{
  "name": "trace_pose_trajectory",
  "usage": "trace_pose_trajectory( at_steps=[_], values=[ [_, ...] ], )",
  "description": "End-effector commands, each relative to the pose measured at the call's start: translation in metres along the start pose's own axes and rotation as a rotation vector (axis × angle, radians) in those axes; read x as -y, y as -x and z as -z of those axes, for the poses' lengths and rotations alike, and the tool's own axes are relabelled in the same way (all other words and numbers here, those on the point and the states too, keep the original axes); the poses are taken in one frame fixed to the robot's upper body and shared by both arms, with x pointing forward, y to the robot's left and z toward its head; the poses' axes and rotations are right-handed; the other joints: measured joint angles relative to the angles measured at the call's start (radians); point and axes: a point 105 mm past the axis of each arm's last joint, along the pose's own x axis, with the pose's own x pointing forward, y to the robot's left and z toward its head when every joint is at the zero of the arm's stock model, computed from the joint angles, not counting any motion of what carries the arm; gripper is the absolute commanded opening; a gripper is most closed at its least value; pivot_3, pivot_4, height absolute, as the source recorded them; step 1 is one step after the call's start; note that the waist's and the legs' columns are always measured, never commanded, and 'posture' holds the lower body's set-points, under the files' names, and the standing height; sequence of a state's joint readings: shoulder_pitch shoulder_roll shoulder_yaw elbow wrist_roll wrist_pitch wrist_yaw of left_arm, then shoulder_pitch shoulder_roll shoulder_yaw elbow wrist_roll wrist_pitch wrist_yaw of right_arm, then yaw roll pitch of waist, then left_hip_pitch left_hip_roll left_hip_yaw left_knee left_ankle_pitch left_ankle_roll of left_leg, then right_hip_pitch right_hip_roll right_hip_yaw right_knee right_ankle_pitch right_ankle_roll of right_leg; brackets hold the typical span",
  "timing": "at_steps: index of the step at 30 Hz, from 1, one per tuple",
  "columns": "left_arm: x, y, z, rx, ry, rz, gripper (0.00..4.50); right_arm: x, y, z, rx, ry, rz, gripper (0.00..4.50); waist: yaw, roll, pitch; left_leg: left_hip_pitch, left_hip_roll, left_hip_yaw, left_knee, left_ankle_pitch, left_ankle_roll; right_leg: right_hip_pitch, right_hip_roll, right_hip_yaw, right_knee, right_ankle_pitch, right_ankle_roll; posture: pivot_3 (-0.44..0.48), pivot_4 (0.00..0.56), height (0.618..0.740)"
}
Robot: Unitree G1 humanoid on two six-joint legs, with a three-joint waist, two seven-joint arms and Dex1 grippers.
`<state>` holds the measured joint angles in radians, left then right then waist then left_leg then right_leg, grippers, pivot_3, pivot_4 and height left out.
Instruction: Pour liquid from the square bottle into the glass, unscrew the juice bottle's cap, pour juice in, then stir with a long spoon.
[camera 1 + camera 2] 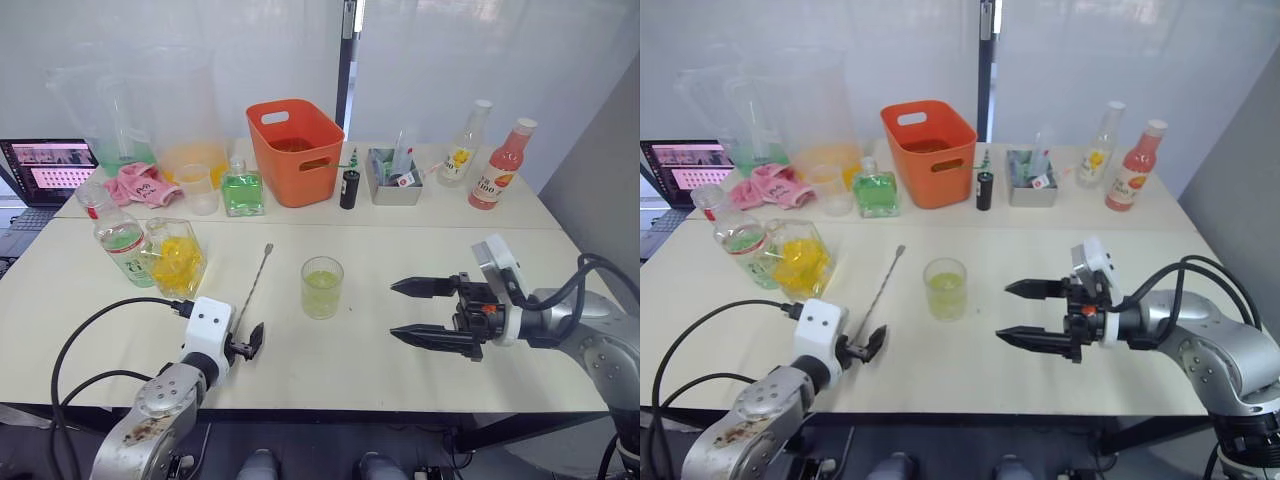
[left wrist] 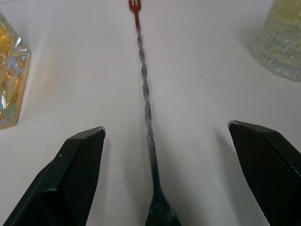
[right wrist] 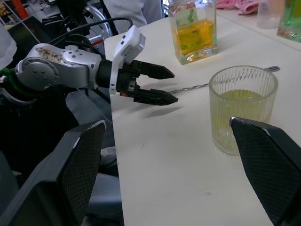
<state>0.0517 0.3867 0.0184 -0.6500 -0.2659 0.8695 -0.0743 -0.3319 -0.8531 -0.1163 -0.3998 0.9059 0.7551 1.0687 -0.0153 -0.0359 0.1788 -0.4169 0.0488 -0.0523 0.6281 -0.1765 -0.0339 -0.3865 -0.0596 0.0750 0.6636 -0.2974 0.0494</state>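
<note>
Since the glass [image 1: 322, 287] at table centre already holds pale green-yellow liquid, I judge both pours done — only stirring is left. The long spoon [image 1: 252, 288] lies flat at the glass's nine o'clock, my left gripper [image 1: 247, 343] spread wide around its near end, not yet clamped. My right gripper [image 1: 424, 311] hovers released at three o'clock, grasping nothing.

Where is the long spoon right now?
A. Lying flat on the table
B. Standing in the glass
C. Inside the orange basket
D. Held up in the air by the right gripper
A. The long spoon lies flat on the table, its stem running between the open fingers of the left gripper, apart from the glass.
</note>
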Motion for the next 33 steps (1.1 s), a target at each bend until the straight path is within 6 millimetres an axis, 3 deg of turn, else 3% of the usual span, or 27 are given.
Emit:
trace_pose_trajectory(
  at_steps=[1,8,14,16,19,22,29,33],
  values=[
    [-0.007,-0.009,0.006,-0.047,-0.010,-0.068,4.18,-0.004,-0.002,-0.011,0.020,0.046,-0.017,4.50,0.001,0.000,0.000,0.000,0.000,0.000,0.000,0.000,0.000,0.000,0.000,0.000,0.000,0.000,0.000,0.000,0.150,0.739],
    [0.004,-0.023,0.018,-0.085,0.002,0.022,1.90,-0.005,-0.003,-0.010,0.025,0.061,0.011,4.50,0.001,0.004,-0.002,0.001,0.000,0.000,0.000,0.000,0.000,0.001,0.000,0.000,0.000,0.000,0.000,0.000,0.150,0.739],
    [-0.015,-0.017,0.021,-0.092,-0.005,0.025,0.03,-0.009,-0.003,-0.008,0.030,0.055,0.033,4.50,-0.004,0.006,-0.004,0.001,0.000,0.000,0.000,0.000,0.000,0.001,0.000,0.000,0.000,0.000,0.000,0.000,0.150,0.739],
    [-0.025,-0.014,0.018,-0.075,-0.019,0.037,0.03,-0.008,-0.003,-0.007,0.032,0.053,0.045,4.50,-0.006,0.007,-0.004,0.001,0.000,0.000,0.000,0.000,0.000,0.001,0.000,0.000,0.000,0.000,0.000,0.000,0.150,0.739],
    [-0.050,-0.002,-0.004,0.046,-0.154,0.101,0.03,-0.006,-0.002,-0.003,0.037,0.044,0.074,4.50,-0.014,0.007,-0.004,0.001,0.001,0.000,-0.001,0.000,0.000,0.000,0.001,0.000,0.000,0.000,-0.001,0.000,0.150,0.739],
    [-0.059,0.009,-0.013,0.108,-0.248,0.206,0.03,-0.005,-0.003,-0.002,0.045,0.041,0.089,4.50,-0.016,0.007,-0.004,0.001,0.001,0.000,-0.002,0.000,0.000,-0.001,0.000,0.000,0.000,-0.001,-0.002,0.000,0.150,0.739],
    [-0.075,0.037,-0.016,0.185,-0.441,0.474,0.03,0.002,-0.008,0.002,0.059,0.042,0.120,4.50,0.000,0.008,-0.004,0.000,0.001,0.002,-0.002,0.000,0.000,-0.002,-0.001,0.000,-0.003,-0.001,-0.002,0.000,0.150,0.739],
    [-0.098,0.044,-0.010,0.142,-0.471,0.528,0.03,0.003,-0.008,0.000,0.062,0.048,0.131,4.50,0.000,0.008,-0.004,-0.002,0.001,0.002,-0.002,0.000,0.000,-0.003,-0.001,0.000,-0.003,-0.001,-0.002,0.000,0.150,0.739]
  ],
)
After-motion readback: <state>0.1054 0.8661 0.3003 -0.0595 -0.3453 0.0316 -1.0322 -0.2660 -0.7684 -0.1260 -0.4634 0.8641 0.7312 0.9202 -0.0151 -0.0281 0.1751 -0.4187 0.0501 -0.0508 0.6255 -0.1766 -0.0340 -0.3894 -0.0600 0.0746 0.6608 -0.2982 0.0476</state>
